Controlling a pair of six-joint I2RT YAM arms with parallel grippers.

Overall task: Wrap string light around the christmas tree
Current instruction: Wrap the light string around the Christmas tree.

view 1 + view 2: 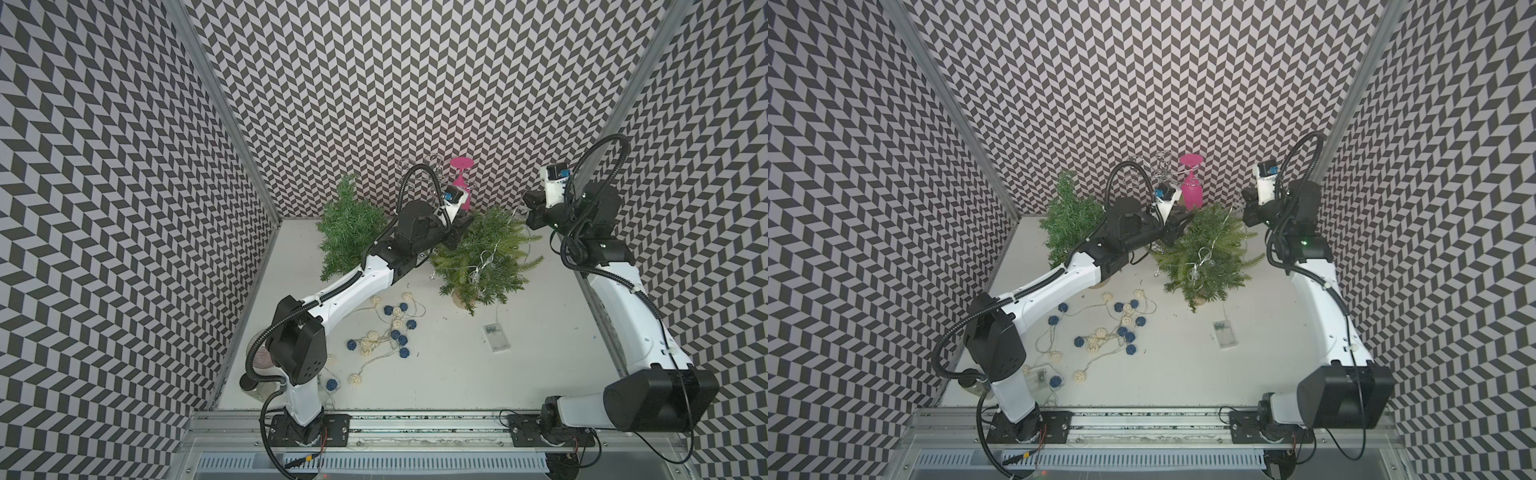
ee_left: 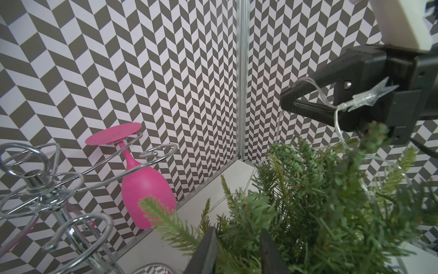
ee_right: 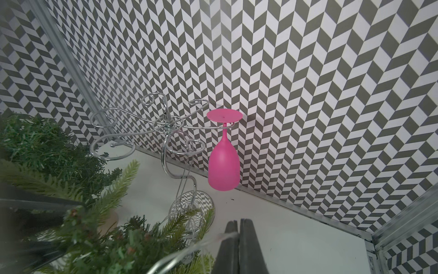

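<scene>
Two small trees stand on the table [image 1: 540, 353] in both top views. The christmas tree [image 1: 482, 257] nearer the right arm wears the string light [image 1: 481, 261], clear wire draped down its front. The battery box [image 1: 496, 337] lies apart toward the near edge. Left gripper [image 1: 459, 227] is nosed into the upper foliage, and right gripper [image 1: 531, 212] hovers up by the treetop. Second tree [image 1: 349, 224] sits back left, with a ball garland [image 1: 390, 328] sprawled by the left arm.

Left wrist view now: left gripper [image 2: 239, 253] has its fingers [image 2: 208, 251] spread, green sprigs filling the gap. Whether they squeeze anything, can't tell. Across the treetop, right gripper [image 2: 285, 100] is pressed together on the string light [image 2: 336, 117], a star bulb [image 2: 372, 95] lying against its side. Pink glass [image 2: 147, 189] hangs upside down on the wire rack [image 2: 35, 180].

Right wrist view: right gripper [image 3: 238, 223] is clamped tight, and the string light [image 3: 189, 251] runs out of the seam toward the christmas tree [image 3: 83, 237]
</scene>
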